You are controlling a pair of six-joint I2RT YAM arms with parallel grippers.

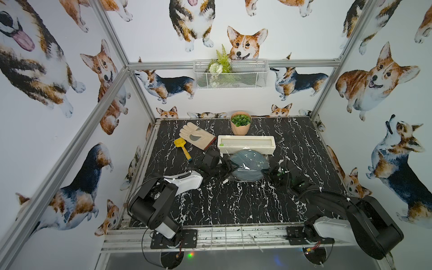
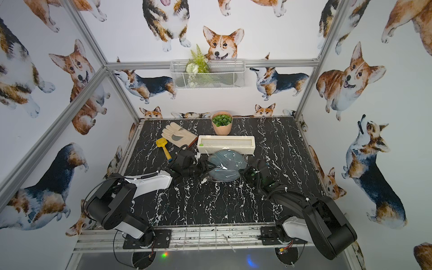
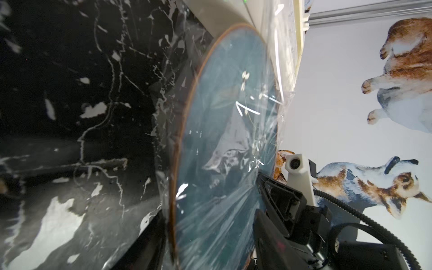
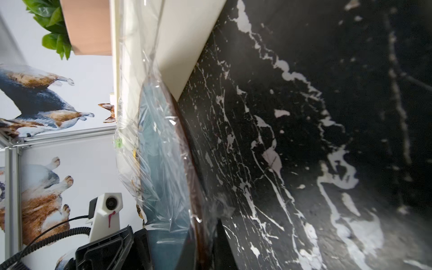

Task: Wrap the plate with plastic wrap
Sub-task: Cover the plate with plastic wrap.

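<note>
A long cream-white rectangular dispenser box (image 1: 231, 149) lies across the black, white-veined tabletop (image 1: 233, 205). The round blue-grey glazed plate (image 1: 249, 163) with its brownish rim sits just in front of the box, on the side nearer the arms. Thin, clear, crinkly plastic wrap (image 3: 233, 149) runs from the box down over the plate's face. Toward the box's left end, the left gripper (image 1: 232, 168) has its fingers partly apart with the plate's rim between them; I can't tell whether they press on it. Toward the box's right end, the right gripper (image 1: 267, 172) is closed tight on the film, whose creases fan out from its tips.
</note>
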